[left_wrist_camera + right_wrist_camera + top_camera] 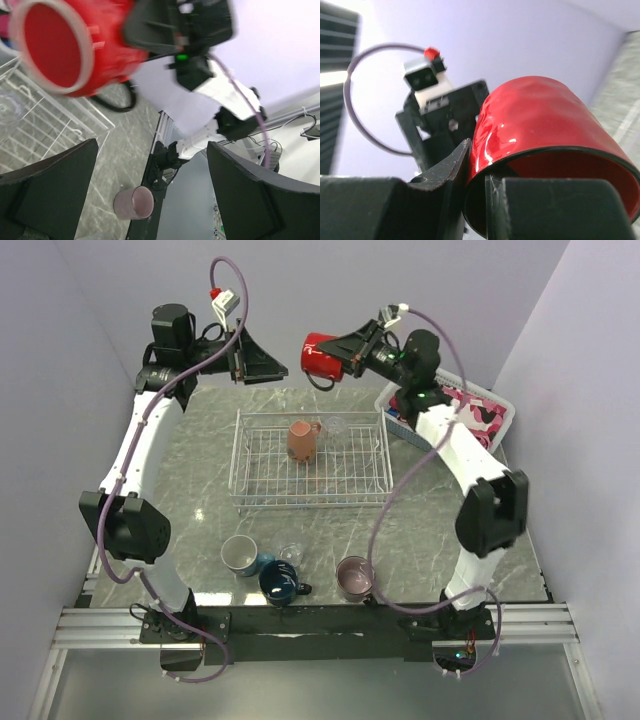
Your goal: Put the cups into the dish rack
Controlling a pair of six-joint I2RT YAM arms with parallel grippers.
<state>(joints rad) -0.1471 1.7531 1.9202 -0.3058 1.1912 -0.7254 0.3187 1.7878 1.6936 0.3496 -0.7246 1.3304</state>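
My right gripper [347,352] is shut on the rim of the red mug [320,355], one finger outside and one inside, and holds it on its side high above the far edge of the dish rack [260,495]. The right wrist view shows this grip [481,186] on the red mug [540,125]. My left gripper [258,362] is open and empty, just left of the red mug [75,45]. A salmon-orange mug [302,439] and a clear glass [335,426] sit in the rack. A teal-blue mug [240,555], a clear glass [291,554], a navy mug [282,583] and a mauve mug [354,578] stand near the front edge.
A white plastic basket [497,400] of pink cloth stands at the back right, under my right arm. The left wrist view shows the rack's corner [35,115], the mauve mug [134,202] and the table's front rail [152,175].
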